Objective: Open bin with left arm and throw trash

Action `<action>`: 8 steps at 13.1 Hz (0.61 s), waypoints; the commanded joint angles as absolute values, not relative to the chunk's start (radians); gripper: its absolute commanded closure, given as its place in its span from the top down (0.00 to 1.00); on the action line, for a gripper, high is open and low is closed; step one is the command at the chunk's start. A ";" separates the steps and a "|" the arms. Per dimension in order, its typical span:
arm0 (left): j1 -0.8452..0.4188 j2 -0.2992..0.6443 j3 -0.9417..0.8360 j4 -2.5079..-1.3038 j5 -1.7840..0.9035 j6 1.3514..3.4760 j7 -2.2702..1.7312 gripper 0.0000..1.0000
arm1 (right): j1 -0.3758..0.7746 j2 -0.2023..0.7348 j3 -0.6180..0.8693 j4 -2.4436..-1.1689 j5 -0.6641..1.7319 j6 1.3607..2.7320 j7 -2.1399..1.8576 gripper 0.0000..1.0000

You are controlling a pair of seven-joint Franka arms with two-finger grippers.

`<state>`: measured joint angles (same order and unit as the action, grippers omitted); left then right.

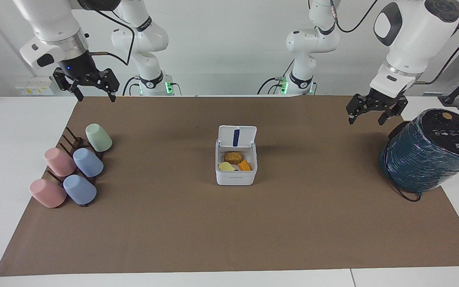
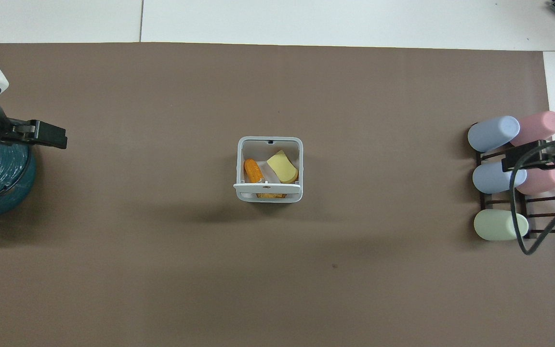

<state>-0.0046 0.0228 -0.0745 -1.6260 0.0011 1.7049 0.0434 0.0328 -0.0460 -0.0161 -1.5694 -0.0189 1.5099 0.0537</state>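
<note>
Bin (image 2: 269, 144) lid (image 2: 267, 186) over brown lump (image 1: 233, 157)

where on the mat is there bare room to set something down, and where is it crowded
Bare mat lies between the bin and the cups, and between the bin and the teal cylinder. The strip along the mat edge farthest from the robots is bare too. It is crowded at the cup rack and around the cylinder. Both the left gripper and right gripper hang raised, open.

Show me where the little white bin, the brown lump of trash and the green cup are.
bin (image 1: 235, 178), facing view, on its front wall.
brown lump (image 1: 233, 157), facing view, on its top, inside the bin.
green cup (image 1: 98, 137), facing view, on its side, on the dark rack.
</note>
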 commanded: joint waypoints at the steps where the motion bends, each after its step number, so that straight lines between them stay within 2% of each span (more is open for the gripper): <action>1: -0.012 0.011 -0.072 -1.626 0.021 1.693 0.051 1.00 | 0.029 -0.060 -0.015 -1.589 -0.012 1.503 0.046 1.00; 8: -0.011 0.009 -0.071 -1.628 0.017 1.694 0.026 1.00 | 0.028 -0.075 -0.014 -1.600 -0.012 1.506 0.043 1.00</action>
